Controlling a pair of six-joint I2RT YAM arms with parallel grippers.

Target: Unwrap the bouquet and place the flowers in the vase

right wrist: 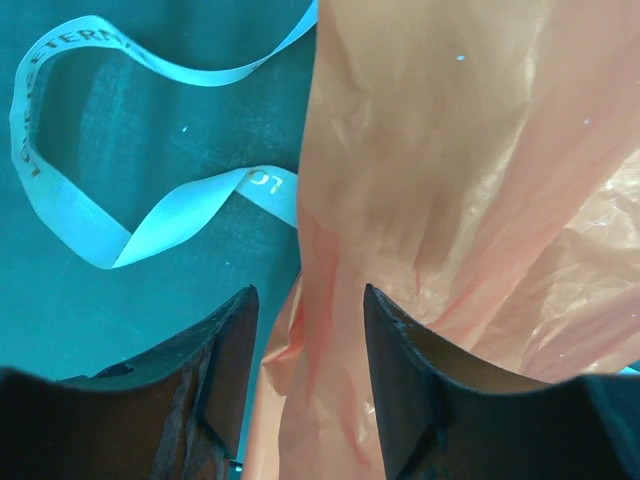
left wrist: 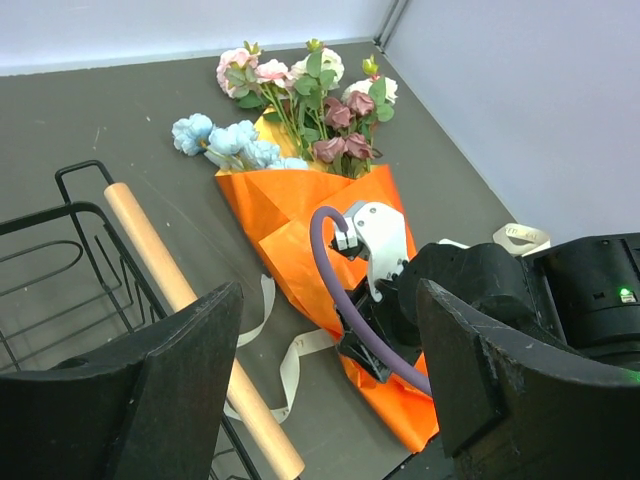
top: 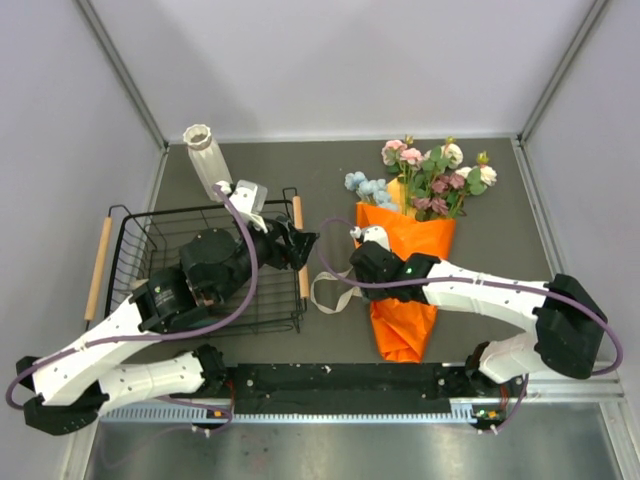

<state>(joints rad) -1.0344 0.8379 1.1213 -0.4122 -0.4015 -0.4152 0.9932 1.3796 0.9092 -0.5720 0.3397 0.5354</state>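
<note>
The wrap [right wrist: 450,200] is creased paper, the ribbon [right wrist: 190,207] smooth, the rack [top: 270,300] wire.

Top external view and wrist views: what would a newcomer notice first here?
The bright orange bouquet lies right of centre, its pink and blue blooms at the far end. The right pincer straddles a fold of its wrap, next to a loose cream ribbon. At far left, a white ribbed vase sits behind a black wire rack.

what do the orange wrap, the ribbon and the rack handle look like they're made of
Orange wrap: thin paper or paper-like film, matte to faintly glossy; it creases sharply and light shows through.
Ribbon: flat satin-like fabric, slight sheen, printed lettering.
Rack handle: probably bare wood, a pale tan matte round dowel.
</note>
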